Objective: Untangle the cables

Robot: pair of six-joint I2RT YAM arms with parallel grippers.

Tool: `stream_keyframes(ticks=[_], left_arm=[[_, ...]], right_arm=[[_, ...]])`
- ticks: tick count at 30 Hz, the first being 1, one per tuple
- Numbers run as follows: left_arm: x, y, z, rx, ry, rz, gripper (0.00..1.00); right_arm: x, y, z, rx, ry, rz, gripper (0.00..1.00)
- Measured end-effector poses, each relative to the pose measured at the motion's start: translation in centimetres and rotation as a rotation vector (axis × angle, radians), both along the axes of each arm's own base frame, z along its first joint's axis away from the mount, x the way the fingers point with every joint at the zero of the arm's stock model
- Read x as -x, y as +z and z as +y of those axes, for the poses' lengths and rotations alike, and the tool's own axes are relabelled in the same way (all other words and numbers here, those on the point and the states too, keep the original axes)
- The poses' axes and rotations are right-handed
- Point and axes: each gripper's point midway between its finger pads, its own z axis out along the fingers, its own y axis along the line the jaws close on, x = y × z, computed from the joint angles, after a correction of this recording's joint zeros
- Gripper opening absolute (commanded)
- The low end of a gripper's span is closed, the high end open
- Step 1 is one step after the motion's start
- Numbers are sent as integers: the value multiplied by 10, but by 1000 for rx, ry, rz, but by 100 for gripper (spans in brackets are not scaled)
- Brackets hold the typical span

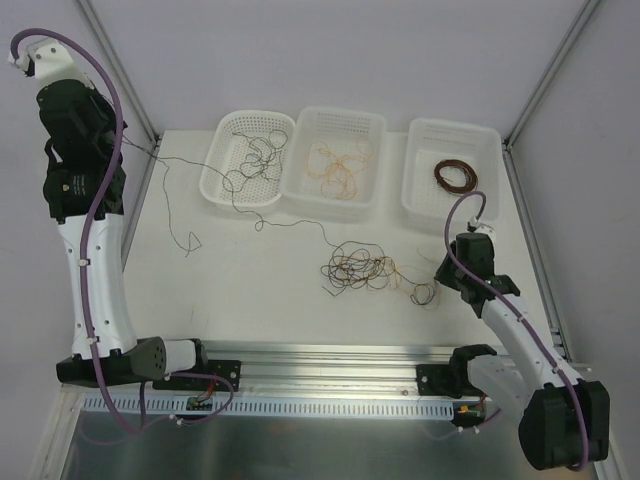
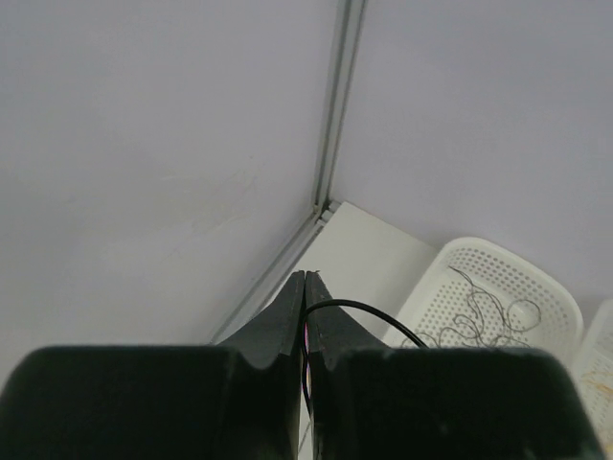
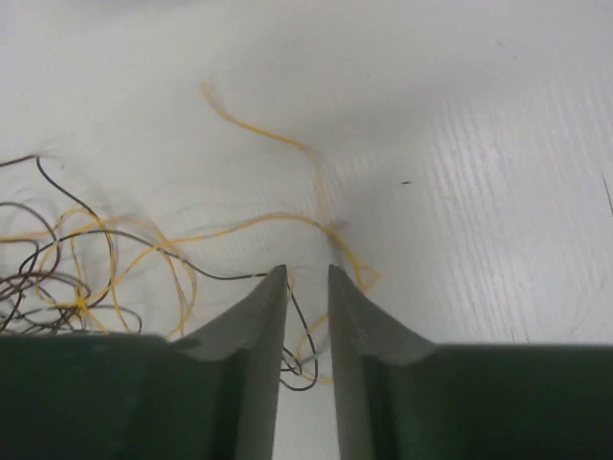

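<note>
From above and behind me, one view shares the basket (image 1: 225,140) my left wrist faces and the cables (image 1: 362,266) my right wrist hugs.

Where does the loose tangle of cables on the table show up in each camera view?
Top external: tangle right of centre on the table, in front of the middle basket, beside the right gripper.
Left wrist: not in it.
Right wrist: tangle at the left edge, yellow strands running rightward.
Shared landmark: the right gripper, just right of the tangle in both those views.
</note>
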Motion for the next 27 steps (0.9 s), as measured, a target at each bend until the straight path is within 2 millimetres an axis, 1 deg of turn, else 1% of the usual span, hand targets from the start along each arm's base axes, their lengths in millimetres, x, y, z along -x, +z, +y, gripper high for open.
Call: stream_keyframes(ticks=[1, 2, 4, 5, 8, 11, 13, 14, 16, 17, 20, 22, 23, 24, 25, 27], left_arm=[[0, -3, -4, 13, -22, 0, 0], [0, -7, -9, 25, -45, 4, 0], [0, -15, -18, 48, -95, 8, 0], [1, -19, -23, 58, -118, 13, 0], [4, -33, -35, 89, -177, 28, 0], [6, -57, -44, 127, -221, 62, 0], [7, -74, -48, 147, -237, 92, 0], [8, -86, -50, 158, -240, 114, 2], [8, -111, -50, 179, -236, 162, 4], [9, -126, -49, 188, -228, 193, 5], [12, -175, -46, 214, -197, 293, 6], [19, -215, -43, 232, -167, 381, 17], [23, -234, -42, 242, -149, 427, 26], [28, -251, -40, 250, -132, 468, 41], [33, -266, -39, 256, -118, 506, 50], [39, -285, -41, 279, -109, 553, 63]], right_arm=[[0, 4, 4, 0, 26, -4, 35], [-1, 9, 9, 4, 56, -8, 44], [-3, 19, 22, 8, 134, -21, 53], [-3, 25, 29, 10, 176, -30, 62], [-4, 42, 54, 9, 310, -66, 72], [-3, 59, 83, -9, 453, -107, 75], [0, 65, 102, -19, 539, -118, 76], [1, 65, 112, -20, 582, -120, 76], [3, 60, 130, -16, 656, -109, 77], [4, 56, 135, -13, 678, -97, 77], [1, 41, 141, -3, 696, -58, 76], [-1, 32, 142, 4, 698, -31, 76], [-1, 29, 142, 8, 700, -22, 76], [-1, 27, 142, 11, 701, -16, 76], [-2, 26, 142, 13, 702, -13, 76], [-3, 26, 142, 19, 704, -17, 76]])
